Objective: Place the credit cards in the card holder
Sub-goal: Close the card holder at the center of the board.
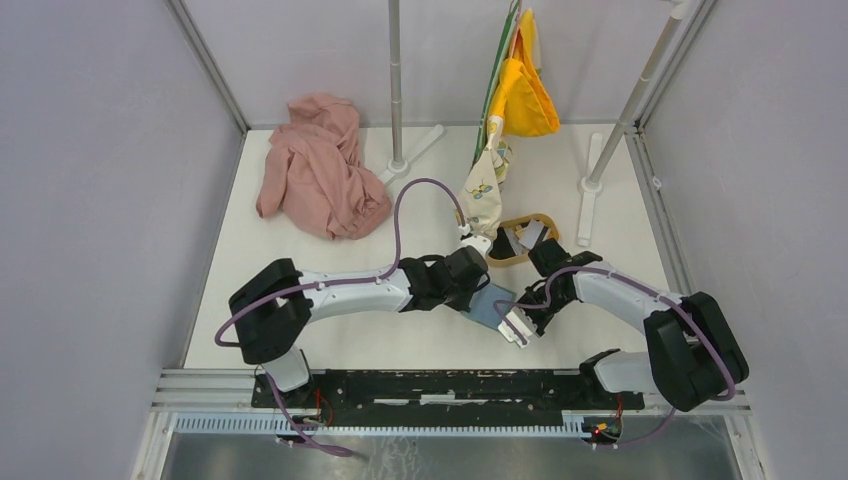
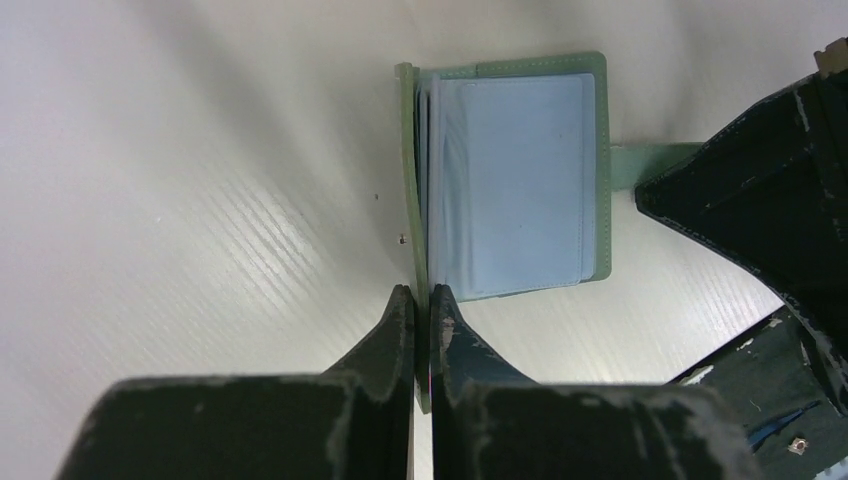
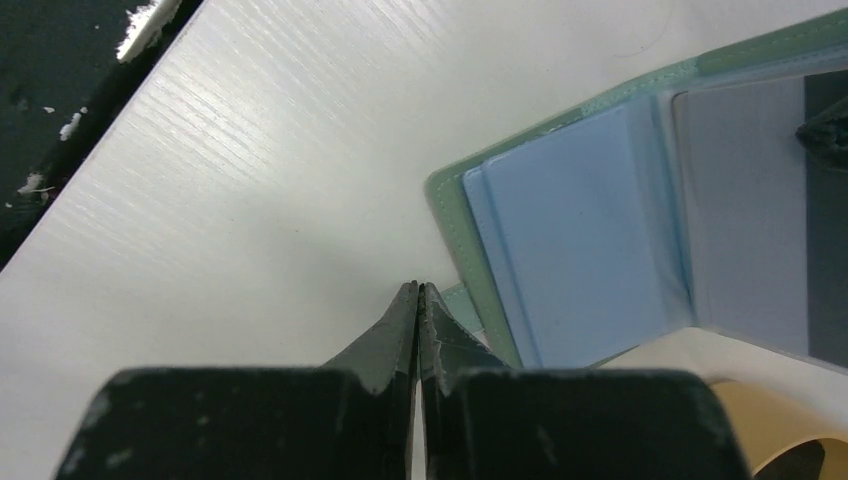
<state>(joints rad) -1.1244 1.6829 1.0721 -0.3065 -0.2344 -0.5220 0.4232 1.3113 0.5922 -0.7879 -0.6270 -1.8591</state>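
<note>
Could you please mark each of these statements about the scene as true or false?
1. The wallet is open. True.
2. The left tool is open wide above the wallet. False: it is shut on the edge of the wallet's cover.
3. Cards lie in the tray. True.
4. In the top view, the pink cloth lies right of the tray. False: it lies far to the left of it.
5. The right tool holds a card. False: it is shut, apparently on the wallet's tab, and no card shows in it.
</note>
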